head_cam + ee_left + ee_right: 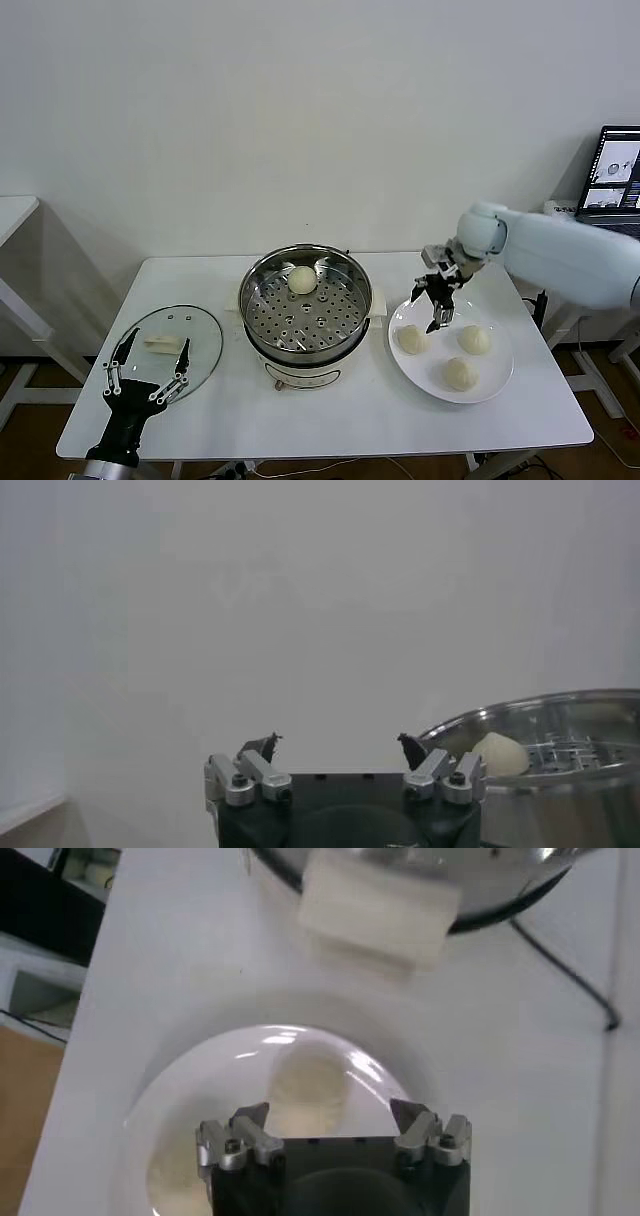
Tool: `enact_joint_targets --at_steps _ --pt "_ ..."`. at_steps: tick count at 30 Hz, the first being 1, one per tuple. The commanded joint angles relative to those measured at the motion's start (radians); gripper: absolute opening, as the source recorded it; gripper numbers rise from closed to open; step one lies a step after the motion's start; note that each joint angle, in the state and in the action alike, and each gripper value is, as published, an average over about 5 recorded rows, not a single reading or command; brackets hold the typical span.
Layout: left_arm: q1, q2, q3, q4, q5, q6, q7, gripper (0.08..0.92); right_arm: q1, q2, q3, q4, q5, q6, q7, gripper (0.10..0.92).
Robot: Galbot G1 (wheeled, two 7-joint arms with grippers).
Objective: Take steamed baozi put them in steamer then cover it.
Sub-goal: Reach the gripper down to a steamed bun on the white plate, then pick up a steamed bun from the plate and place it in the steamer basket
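Baozi in the steamer: one steamed baozi (302, 279) lies on the perforated floor, toward the far wall of the basket.
Baozi left: three on the white plate (498, 378), just right of the steamer; the nearest to the steamer (412, 340), one at the far right (474, 340), one at the front (460, 374).
Steamer: the stainless-steel steamer (352, 318) stands uncovered on its white pot base at the middle of the surface (330, 420).
Cover: the glass cover (200, 365) lies flat at the left of the surface, cream handle up, well apart from the steamer.
Right claw: the right claw (438, 306) hangs open and empty over the plate's near-steamer edge, above the nearest baozi; the right wrist view shows a bun (308, 1093) between its spread fingers, below them.
Left claw: the left claw (148, 372) waits open and empty over the front of the cover, gripping nothing.
Progress: by my judgement about a quarter done; one bun of four placed.
Remaining: three buns to carry over, then the cover to set on the steamer.
Step in hand: likely the pick of the second bun.
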Motion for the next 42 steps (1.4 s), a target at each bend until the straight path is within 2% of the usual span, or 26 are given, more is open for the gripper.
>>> enact_joint_targets --at_steps 1,17,26,34,42 --pt "0.002 0.000 0.002 0.001 0.001 -0.002 -0.003 0.823 -0.135 0.011 0.029 -0.035 -0.024 -0.030 0.119 0.823" --pt "0.004 0.000 -0.004 0.001 0.001 -0.002 -0.005 0.823 -0.153 0.054 0.048 -0.075 -0.039 -0.029 0.100 0.816" --pt "0.004 0.000 -0.010 0.000 0.000 -0.003 -0.006 0.823 -0.092 0.030 0.040 -0.028 -0.042 -0.032 0.072 0.673" --pt "-0.007 0.002 -0.002 -0.003 0.000 0.000 -0.006 0.823 0.154 0.023 0.029 0.020 -0.039 -0.034 -0.147 0.629" --pt "-0.008 0.011 0.000 -0.020 -0.001 0.005 -0.007 0.823 0.453 0.148 -0.044 0.029 0.074 -0.022 -0.323 0.628"
